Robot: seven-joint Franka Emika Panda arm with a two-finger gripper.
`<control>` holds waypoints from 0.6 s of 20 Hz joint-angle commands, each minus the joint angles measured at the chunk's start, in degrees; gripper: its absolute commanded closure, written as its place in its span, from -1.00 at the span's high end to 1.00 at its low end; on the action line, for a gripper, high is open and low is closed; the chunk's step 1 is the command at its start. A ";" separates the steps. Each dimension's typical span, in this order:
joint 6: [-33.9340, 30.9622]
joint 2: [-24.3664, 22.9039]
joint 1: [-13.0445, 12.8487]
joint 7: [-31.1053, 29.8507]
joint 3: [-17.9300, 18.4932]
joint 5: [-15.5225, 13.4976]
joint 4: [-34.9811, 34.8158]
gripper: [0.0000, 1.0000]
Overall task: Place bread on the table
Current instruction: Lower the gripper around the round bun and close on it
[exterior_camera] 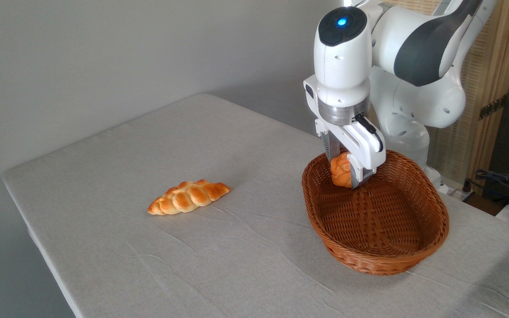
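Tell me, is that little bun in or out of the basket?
In: the bun rests in the basket between the open gripper fingers.

Grey-clothed table (104, 247) bearing braided loaf (189, 196) and wicker basket (380, 247).

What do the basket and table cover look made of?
Basket: woven wicker or rattan, by the look; brown, slightly glossy, with visible interlaced strands and a braided rim. Table cover: light grey matte fabric, likely cotton or linen; fine wrinkles and creases show across it.

A robot test room. A cloth-covered table (148, 247) stands against a bare grey wall (104, 53). Loose cables (502, 181) lie beside it.
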 commanded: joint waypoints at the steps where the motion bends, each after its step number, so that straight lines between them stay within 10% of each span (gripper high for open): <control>1: 1.31 0.68 -1.57 0.63 1.64 1.08 -0.38 -0.84; 12: 1.39 0.94 -2.01 0.89 2.25 1.78 -0.38 -0.88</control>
